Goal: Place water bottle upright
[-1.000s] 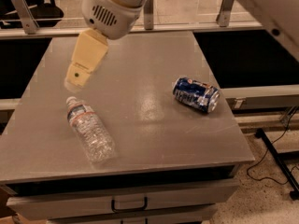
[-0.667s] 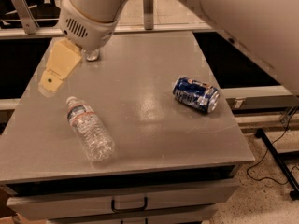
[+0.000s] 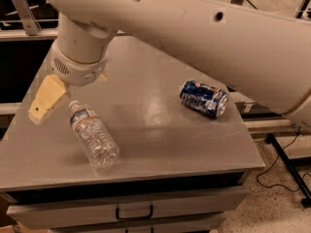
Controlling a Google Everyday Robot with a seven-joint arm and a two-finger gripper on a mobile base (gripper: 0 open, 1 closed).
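Two objects lie on the worktop. At the left of the frame the gripper hangs just beside the bottle's cap, near the worktop's left edge; it is wide open. The water bottle lies on its side at lower left, cap toward upper left, base close to the front edge. Risk, as I judge it: a glancing touch on the round body could roll it toward that edge. Open room sits mid-worktop, between the bottle and the blue soda can, well apart at right.
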